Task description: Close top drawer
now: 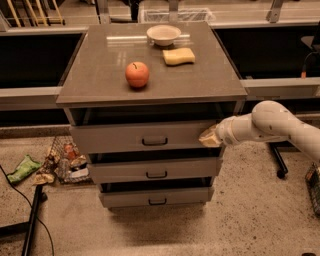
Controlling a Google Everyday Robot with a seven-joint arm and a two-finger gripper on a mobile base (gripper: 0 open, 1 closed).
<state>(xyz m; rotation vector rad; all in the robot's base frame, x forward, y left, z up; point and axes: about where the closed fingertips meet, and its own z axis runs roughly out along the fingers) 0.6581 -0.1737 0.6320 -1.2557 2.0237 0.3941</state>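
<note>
White arm (pixel 272 122) reaches in horizontally from the right, gripper (pixel 209 136) touching the right end of the top drawer (pixel 145 137) front; grip state indeterminate.

Here's the room: a grey desk (pixel 100 75) sits mid-floor, with a pale streak of glare across its top near the far edge. The floor (pixel 250 215) is speckled, sandy stone. Off the desk's near-left corner, a wire basket (pixel 67 160) stuffed with wrappers, and a green packet (pixel 22 167) lying just beyond it. A black pole (pixel 32 220) and a cable (pixel 7 180) cross the floor there too. Level with the left and right edges run grey ledges (pixel 30 95), dark recesses (pixel 35 60) behind them. Past the far-left corner, wooden legs (pixel 35 12). Beside the near-right corner, a chair base (pixel 277 162). The pincer (pixel 209 136) sits below that same corner.
</note>
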